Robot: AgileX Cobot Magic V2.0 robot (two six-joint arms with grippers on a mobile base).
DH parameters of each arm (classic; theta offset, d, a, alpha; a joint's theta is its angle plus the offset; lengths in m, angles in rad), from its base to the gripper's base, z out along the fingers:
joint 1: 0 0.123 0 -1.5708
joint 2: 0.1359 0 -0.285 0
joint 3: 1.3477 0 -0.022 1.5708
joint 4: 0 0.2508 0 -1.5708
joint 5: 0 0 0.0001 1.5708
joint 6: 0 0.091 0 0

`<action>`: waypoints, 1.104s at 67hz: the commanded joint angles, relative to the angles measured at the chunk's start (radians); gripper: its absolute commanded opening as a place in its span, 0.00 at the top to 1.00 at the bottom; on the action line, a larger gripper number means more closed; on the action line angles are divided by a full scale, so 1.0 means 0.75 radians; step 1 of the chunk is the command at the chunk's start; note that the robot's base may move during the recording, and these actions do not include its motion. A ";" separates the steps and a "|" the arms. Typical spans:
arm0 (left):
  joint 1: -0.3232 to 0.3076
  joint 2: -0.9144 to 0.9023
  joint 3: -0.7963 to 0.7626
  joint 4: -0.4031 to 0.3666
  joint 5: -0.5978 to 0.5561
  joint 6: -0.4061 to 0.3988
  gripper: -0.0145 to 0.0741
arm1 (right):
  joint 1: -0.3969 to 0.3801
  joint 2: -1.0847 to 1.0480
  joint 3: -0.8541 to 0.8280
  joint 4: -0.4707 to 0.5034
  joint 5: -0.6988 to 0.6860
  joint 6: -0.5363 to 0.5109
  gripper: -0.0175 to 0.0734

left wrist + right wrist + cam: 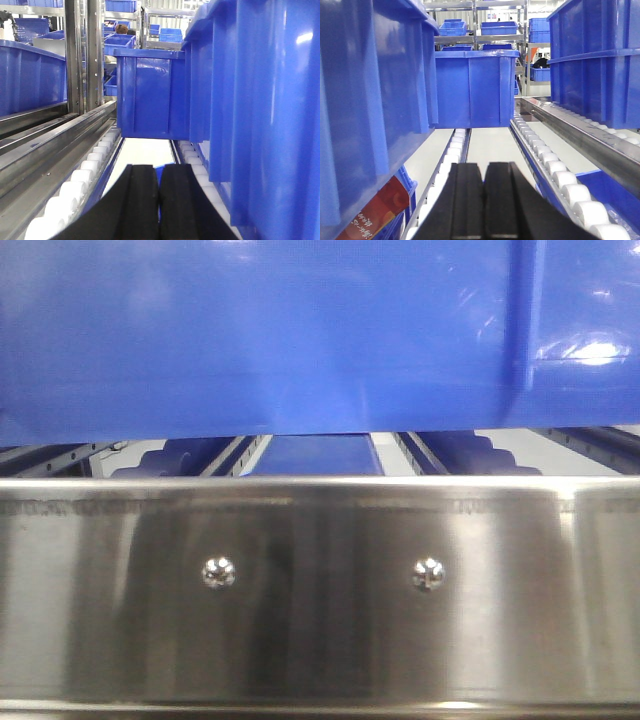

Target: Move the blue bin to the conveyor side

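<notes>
One red-orange label (376, 208), print unreadable, below the blue bin (370, 75)

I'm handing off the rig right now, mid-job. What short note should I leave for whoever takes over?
The left gripper is shut and empty, beside the left wall of the blue bin.
The right gripper is shut and empty, beside its right wall.
The bin sits between the arms, apparently over the roller lanes, just behind the steel rail.
The conveyor side is in view.
Done: the arms flank the bin.
Left to do: grip the bin and move it there.
</notes>
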 commanded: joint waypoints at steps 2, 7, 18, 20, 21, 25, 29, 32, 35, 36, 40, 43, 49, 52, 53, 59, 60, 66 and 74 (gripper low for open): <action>-0.007 -0.005 -0.004 -0.004 -0.028 -0.003 0.84 | 0.000 -0.005 -0.001 0.009 -0.033 -0.007 0.89; -0.007 -0.005 -0.004 -0.004 -0.028 -0.003 0.84 | 0.000 -0.005 -0.001 0.009 -0.033 -0.007 0.89; -0.007 -0.005 -0.004 -0.004 -0.028 -0.003 0.84 | 0.000 -0.005 -0.001 0.009 -0.033 -0.007 0.89; -0.007 -0.005 -0.004 -0.004 -0.028 -0.003 0.84 | 0.000 -0.005 -0.001 0.009 -0.033 -0.007 0.89; -0.007 -0.005 -0.004 -0.004 -0.028 -0.003 0.84 | 0.000 -0.005 -0.001 0.009 -0.033 -0.007 0.89; -0.007 -0.005 -0.004 -0.004 -0.028 -0.003 0.84 | 0.000 -0.005 -0.001 0.009 -0.033 -0.007 0.89; -0.007 -0.005 -0.004 -0.004 -0.033 -0.003 0.84 | 0.000 -0.005 -0.001 0.009 -0.033 -0.007 0.89; -0.007 -0.005 -0.004 -0.004 -0.033 -0.003 0.84 | -0.001 -0.005 -0.001 0.009 -0.037 -0.007 0.89; -0.007 -0.005 -0.004 -0.004 -0.033 -0.003 0.84 | -0.001 -0.005 -0.001 0.009 -0.042 -0.007 0.89; -0.007 -0.005 -0.004 -0.004 -0.033 -0.003 0.84 | -0.001 -0.005 -0.001 0.009 -0.045 -0.007 0.89; -0.007 -0.005 -0.004 -0.004 -0.033 -0.003 0.84 | -0.001 -0.005 -0.001 0.009 -0.064 -0.007 0.89; -0.007 -0.005 -0.004 -0.004 -0.038 -0.003 0.84 | -0.001 -0.005 -0.001 0.009 -0.093 -0.007 0.89; -0.007 -0.005 -0.004 -0.004 -0.043 -0.003 0.84 | -0.001 -0.005 -0.001 0.009 -0.142 -0.007 0.89; -0.007 -0.005 -0.004 -0.004 -0.043 -0.003 0.84 | -0.001 -0.005 -0.001 0.009 -0.153 -0.007 0.89; -0.007 -0.005 -0.004 -0.004 -0.043 -0.003 0.84 | -0.001 -0.005 -0.001 0.009 -0.153 -0.007 0.89; -0.007 -0.005 -0.004 -0.004 -0.043 -0.003 0.84 | -0.001 -0.005 -0.001 0.009 -0.157 -0.007 0.89; -0.007 -0.005 -0.004 -0.004 -0.043 -0.003 0.84 | -0.001 -0.005 -0.001 0.009 -0.157 -0.007 0.89; -0.007 -0.005 -0.004 -0.004 -0.051 -0.003 0.84 | -0.001 -0.005 -0.001 0.009 -0.149 -0.007 0.89; -0.007 -0.005 -0.004 -0.004 -0.064 -0.003 0.84 | -0.001 -0.005 -0.001 0.009 -0.155 -0.004 0.89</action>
